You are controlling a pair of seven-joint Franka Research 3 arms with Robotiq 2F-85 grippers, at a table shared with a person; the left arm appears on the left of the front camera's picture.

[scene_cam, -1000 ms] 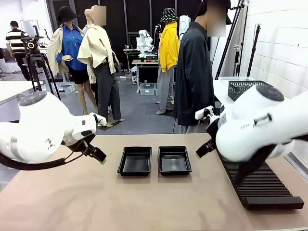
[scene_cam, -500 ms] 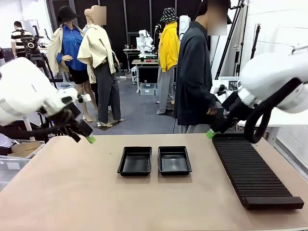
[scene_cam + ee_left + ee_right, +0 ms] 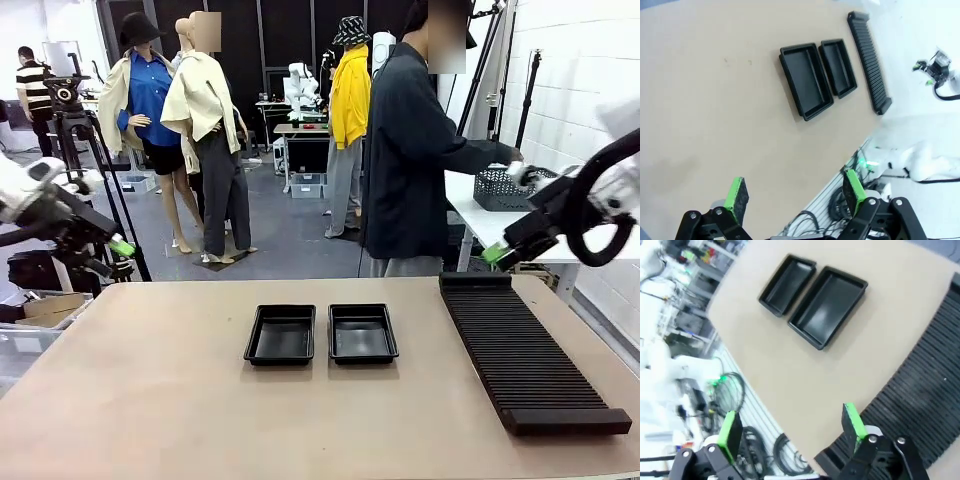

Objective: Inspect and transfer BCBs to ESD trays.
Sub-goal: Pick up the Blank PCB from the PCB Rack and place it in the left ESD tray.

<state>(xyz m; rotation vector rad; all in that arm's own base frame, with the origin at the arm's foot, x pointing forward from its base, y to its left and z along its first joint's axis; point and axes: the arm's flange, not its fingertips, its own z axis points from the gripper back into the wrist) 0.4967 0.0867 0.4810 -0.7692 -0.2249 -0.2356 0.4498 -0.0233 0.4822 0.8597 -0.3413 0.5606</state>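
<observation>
The left gripper point(image 3: 795, 192) hangs with its fingers spread wide and nothing between the green pads point(image 3: 735, 199), drawn back past the left edge of the table point(image 3: 150, 400); the right gripper point(image 3: 791, 427) is just as wide apart and just as bare, held off the far right corner above the end of the long ribbed rack point(image 3: 530, 360). The ESD trays point(image 3: 281, 338) sit side by side in the middle of the table, close but not touching, long sides parallel, and both show bare black floors. The rack's slots look unfilled as well. Where the BCBs are I cannot tell; the person point(image 3: 405, 170) at the far side is turned toward the side table and reaches an arm at the mesh basket point(image 3: 505, 188) there, so the boards may come from that way, which is a guess. By my judgement, such a board will be light and stiff but thin, easily scratched or cracked at its parts, and slick on its flat faces. It is best taken by a bare margin along one long edge, pads on both faces and clear of the components, with a gentle squeeze. Lying flat it would give the fingers little to catch, so taking it standing or from a hand looks easier, then lowering it level into a tray
</observation>
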